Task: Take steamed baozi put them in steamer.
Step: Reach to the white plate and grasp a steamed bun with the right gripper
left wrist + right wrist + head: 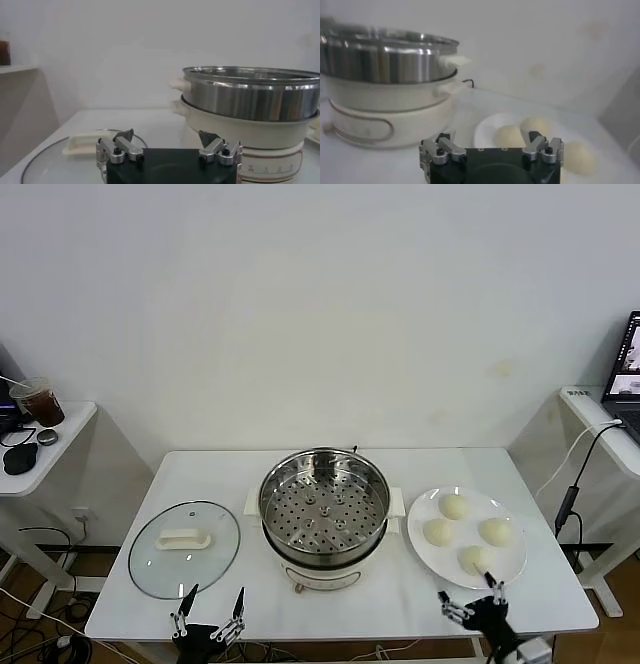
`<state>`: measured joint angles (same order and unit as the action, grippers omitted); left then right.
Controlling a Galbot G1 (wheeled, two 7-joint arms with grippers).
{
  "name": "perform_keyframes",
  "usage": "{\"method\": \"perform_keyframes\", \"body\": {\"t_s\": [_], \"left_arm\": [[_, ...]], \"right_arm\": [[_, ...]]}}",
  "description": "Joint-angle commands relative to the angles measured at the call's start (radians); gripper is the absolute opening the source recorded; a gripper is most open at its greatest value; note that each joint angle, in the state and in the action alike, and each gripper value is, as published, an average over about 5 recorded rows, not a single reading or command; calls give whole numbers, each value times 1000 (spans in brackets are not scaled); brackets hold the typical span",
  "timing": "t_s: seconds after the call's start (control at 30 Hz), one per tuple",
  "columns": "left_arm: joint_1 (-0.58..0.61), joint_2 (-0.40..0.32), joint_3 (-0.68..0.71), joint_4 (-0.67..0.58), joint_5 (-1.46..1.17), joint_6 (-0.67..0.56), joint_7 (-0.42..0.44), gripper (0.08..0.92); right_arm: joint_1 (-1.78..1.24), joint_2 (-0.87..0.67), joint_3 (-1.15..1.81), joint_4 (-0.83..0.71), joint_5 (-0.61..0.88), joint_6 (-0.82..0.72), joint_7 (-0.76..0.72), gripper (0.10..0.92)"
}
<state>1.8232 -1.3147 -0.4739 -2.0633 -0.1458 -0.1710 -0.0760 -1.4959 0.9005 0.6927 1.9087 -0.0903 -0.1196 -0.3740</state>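
Observation:
The steamer [324,509] stands mid-table, a shiny steel pot with a bare perforated floor on a cream base. Several cream-white steamed baozi [454,506] lie on a white plate [420,556] to its right. My right gripper [470,599] hovers open at the table's front edge, just before the plate. In the right wrist view the right gripper [489,137] is empty, with the baozi [509,135] ahead of it. My left gripper [212,604] waits open at the front left, near the lid. The left wrist view shows the left gripper [166,136] empty beside the steamer [250,97].
A round glass lid [184,549] with a white handle lies flat left of the steamer. A side table [60,434] at the left carries a cup and a mouse. Another at the right holds a laptop [625,374], with a cable hanging down.

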Motion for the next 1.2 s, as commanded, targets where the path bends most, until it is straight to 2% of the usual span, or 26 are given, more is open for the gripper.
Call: {"method": "perform_keyframes", "body": {"t_s": [0.03,0.17,0.3,0.5,0.7,0.9,1.2], "left_arm": [[-9,-10,-2,0,54,-21,10,823],[-8,-21,-12,1,97,-50,3,823],[-13,-27,-25,4,116,-68,-2,823],[-19,-27,-52,14,108,-74,-6,823],[-18,-29,-71,12,106,-78,-7,823],[-17,-32,-86,5,104,-80,-7,823],[-9,-33,-109,5,101,-86,-6,823]], "right_arm": [[369,-360,-120,-166,-282,-14,-232,823],[602,-417,-289,-240,-338,12,-379,823],[912,-427,-579,-384,-298,17,-547,823],[1298,-306,-942,-672,-256,42,-695,823],[1445,-172,-1124,-869,-246,51,-807,823],[1481,-77,-1197,-969,-268,62,-817,823],[1455,-41,-1241,-997,-324,38,-778,823]]}}
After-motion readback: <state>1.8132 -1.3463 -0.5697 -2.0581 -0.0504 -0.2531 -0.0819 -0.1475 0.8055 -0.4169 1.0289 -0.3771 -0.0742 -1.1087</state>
